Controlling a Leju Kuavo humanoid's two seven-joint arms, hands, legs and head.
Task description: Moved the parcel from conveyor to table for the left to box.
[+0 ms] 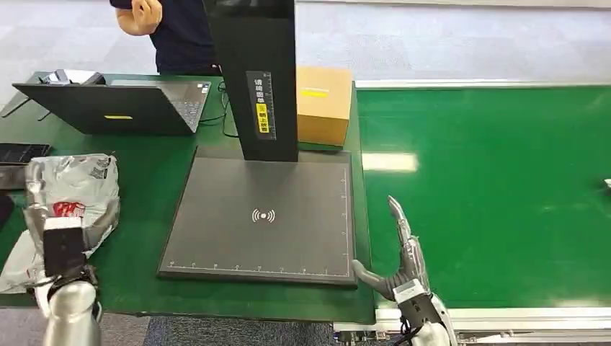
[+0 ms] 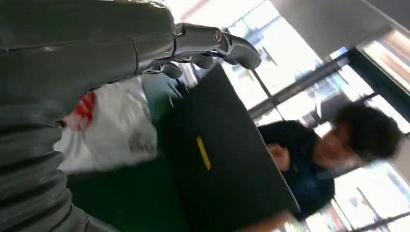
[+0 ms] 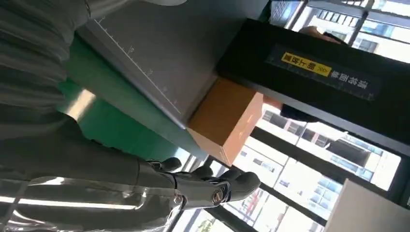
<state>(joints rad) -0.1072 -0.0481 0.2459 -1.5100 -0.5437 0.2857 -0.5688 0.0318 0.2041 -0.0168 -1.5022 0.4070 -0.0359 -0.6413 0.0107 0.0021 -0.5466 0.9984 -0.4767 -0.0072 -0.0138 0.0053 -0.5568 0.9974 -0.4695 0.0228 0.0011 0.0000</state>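
The parcel point(image 1: 72, 198), a crumpled grey plastic mail bag with a red mark, lies on the green table point(image 1: 144, 252) at the near left. My left hand point(image 1: 50, 223) is over its near side with the fingers stretched along the bag. In the left wrist view the fingers point(image 2: 217, 43) reach straight out past the parcel point(image 2: 111, 130) without wrapping it. My right hand point(image 1: 400, 256) hovers open, fingers straight, at the seam between table and conveyor belt point(image 1: 490, 187). A brown cardboard box point(image 1: 324, 104) stands at the back of the table, also seen as the box point(image 3: 225, 118) beyond my right hand point(image 3: 208, 186).
A dark scanner pad point(image 1: 263, 216) with a black column point(image 1: 252, 79) fills the table's middle. An open laptop point(image 1: 115, 108) sits at the back left, and a person point(image 1: 166, 29) in dark clothes stands behind it. A dark device point(image 1: 21, 153) lies at the left edge.
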